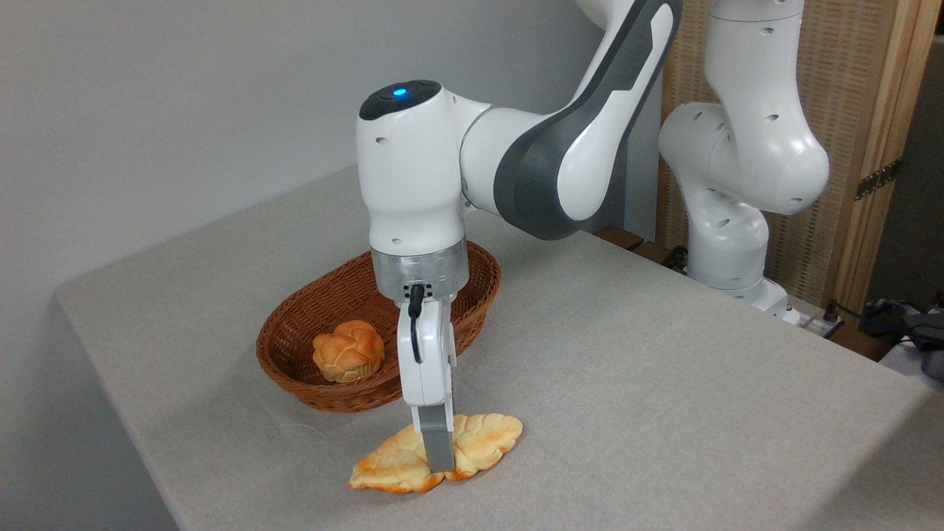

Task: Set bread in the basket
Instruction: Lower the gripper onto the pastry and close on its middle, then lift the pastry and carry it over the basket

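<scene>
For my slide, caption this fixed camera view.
Gripper down on the flat bread on the table, beside the basket holding a bun.

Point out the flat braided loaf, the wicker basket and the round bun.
flat pale braided loaf [483,435]: fixed camera, right lobe.
reddish-brown oval wicker basket [295,324]: fixed camera, left inner wall.
small round orange bun [348,349]: fixed camera, top.

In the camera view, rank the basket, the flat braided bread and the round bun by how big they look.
1. basket, clearly largest.
2. bread, though it lies nearer the camera, which flatters it.
3. bun, smallest.
</scene>
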{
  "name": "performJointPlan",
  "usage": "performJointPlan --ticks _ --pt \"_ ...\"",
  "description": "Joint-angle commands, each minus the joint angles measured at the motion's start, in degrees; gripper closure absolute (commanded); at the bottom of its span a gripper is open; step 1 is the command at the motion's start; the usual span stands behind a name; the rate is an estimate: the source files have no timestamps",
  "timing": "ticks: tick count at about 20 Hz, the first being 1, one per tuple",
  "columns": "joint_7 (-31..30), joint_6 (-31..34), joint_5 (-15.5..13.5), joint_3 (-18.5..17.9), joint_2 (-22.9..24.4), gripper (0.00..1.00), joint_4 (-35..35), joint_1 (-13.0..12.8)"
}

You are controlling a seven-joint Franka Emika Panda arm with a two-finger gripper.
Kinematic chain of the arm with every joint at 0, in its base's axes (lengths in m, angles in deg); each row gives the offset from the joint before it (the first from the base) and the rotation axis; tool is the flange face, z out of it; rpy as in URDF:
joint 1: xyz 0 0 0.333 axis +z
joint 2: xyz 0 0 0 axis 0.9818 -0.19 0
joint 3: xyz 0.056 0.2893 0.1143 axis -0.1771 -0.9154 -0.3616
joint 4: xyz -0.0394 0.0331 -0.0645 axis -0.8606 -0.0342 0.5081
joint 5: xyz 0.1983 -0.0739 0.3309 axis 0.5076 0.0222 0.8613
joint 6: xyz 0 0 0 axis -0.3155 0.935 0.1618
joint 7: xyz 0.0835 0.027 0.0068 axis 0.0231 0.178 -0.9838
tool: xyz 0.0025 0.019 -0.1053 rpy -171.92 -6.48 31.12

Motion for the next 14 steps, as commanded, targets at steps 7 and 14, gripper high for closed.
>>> performJointPlan --ticks 7,14 --pt "0.05 17.25 -3.98 -0.24 1.73 0.75 -8.70 0.01" --pt "-14.85 31.50 -9.69 0.19 2.43 0.75 -17.59 -0.16"
